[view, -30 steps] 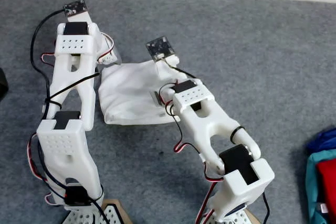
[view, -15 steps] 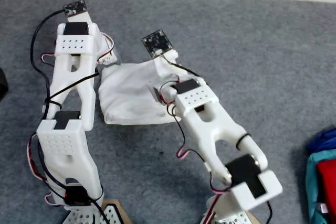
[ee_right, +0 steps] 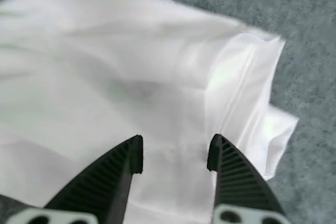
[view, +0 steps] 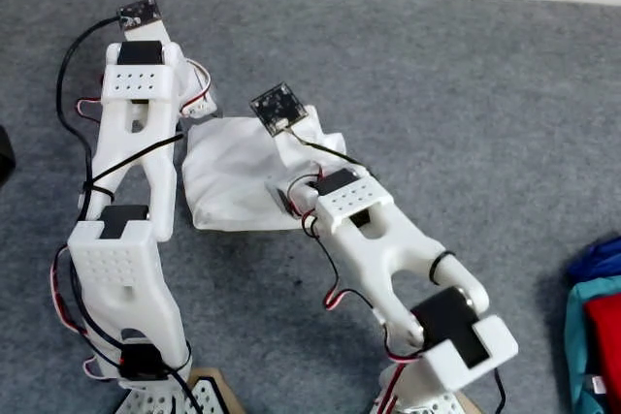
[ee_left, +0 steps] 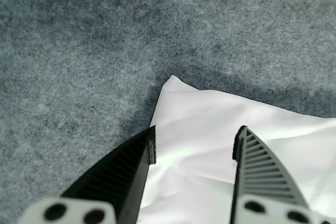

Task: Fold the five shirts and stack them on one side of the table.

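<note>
A white shirt [view: 233, 176] lies crumpled and partly folded on the grey carpeted table, between the two arms. My left gripper [ee_left: 194, 137] is open, its fingers straddling the shirt's pointed far corner [ee_left: 176, 83] without pinching it. My right gripper [ee_right: 174, 153] is open too and hovers just above the middle of the white shirt [ee_right: 115, 72], beside a doubled-over edge [ee_right: 252, 72]. In the high view the left arm [view: 141, 94] stands at the shirt's left side and the right arm [view: 354, 206] leans over its right half.
A pile of blue [view: 597, 259], teal [view: 580, 322] and red [view: 604, 336] shirts sits at the right edge of the table. Bare grey carpet [view: 466, 94] stretches behind and to the right of the white shirt.
The right arm has shifted slightly left over the white shirt, its wrist still above the shirt's right half. The left arm has stayed still.
</note>
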Available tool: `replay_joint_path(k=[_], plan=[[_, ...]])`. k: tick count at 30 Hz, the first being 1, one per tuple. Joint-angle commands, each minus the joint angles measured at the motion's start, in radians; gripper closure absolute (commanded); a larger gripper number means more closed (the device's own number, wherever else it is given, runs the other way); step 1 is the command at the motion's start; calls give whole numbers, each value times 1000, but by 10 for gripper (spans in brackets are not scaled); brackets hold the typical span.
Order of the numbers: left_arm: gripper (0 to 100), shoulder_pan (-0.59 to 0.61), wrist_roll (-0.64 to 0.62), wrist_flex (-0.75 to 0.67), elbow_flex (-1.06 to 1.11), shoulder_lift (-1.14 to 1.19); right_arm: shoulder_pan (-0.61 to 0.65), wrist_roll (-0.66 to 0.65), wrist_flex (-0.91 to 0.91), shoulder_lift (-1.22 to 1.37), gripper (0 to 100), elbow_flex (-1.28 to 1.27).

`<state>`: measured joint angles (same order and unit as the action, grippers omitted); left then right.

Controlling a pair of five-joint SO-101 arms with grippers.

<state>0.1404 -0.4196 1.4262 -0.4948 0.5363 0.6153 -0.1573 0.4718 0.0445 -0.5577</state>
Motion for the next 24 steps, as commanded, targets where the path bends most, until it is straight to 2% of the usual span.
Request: replay_joint_path(k=[1, 5, 11, 17, 24], plan=[[752, 1, -5, -11, -15, -12, -16, -5, -12, 15, 789, 35], [752, 1, -5, -11, -15, -12, -31, -5, 10, 19, 805, 33], [752, 1, -5, -11, -15, -8, -48, -5, 76, 18, 995, 39], [752, 1, -5, -12, -15, -7, -73, -5, 124, -74, 991, 30], [752, -13, -5, -14, -10, -5, -119, -5, 117, -329, 991, -137]])
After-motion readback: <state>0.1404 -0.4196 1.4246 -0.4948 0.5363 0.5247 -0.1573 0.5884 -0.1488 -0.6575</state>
